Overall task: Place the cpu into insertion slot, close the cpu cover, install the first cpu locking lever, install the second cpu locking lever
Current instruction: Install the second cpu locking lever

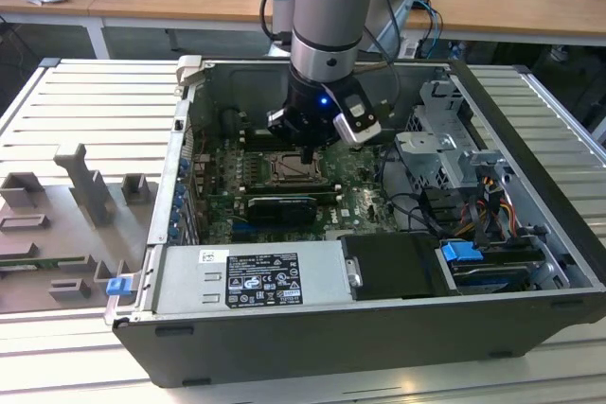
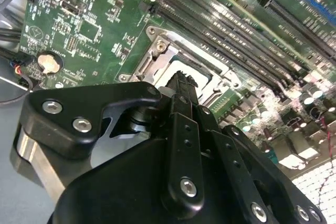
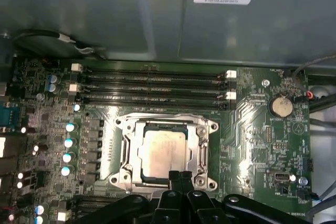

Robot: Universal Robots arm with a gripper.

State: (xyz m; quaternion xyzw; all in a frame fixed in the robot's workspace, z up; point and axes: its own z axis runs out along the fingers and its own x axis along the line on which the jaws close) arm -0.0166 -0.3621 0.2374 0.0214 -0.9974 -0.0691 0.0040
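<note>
The cpu lies flat in the insertion slot on the green board, its pale face up. The silvery cpu cover lies down over the slot, framing the chip in its window. My gripper hangs just above the socket's near edge with its two black fingers pressed together and nothing between them. In the second wrist view the gripper points down at the metal frame of the slot. In the exterior view the gripper sits inside the open computer case, over the socket. I cannot make out how the locking levers stand.
Long black memory slots run beside the socket, and a coin battery sits on the board. A power supply, a black card, a drive cage and cables crowd the case. A grey fixture tray lies outside.
</note>
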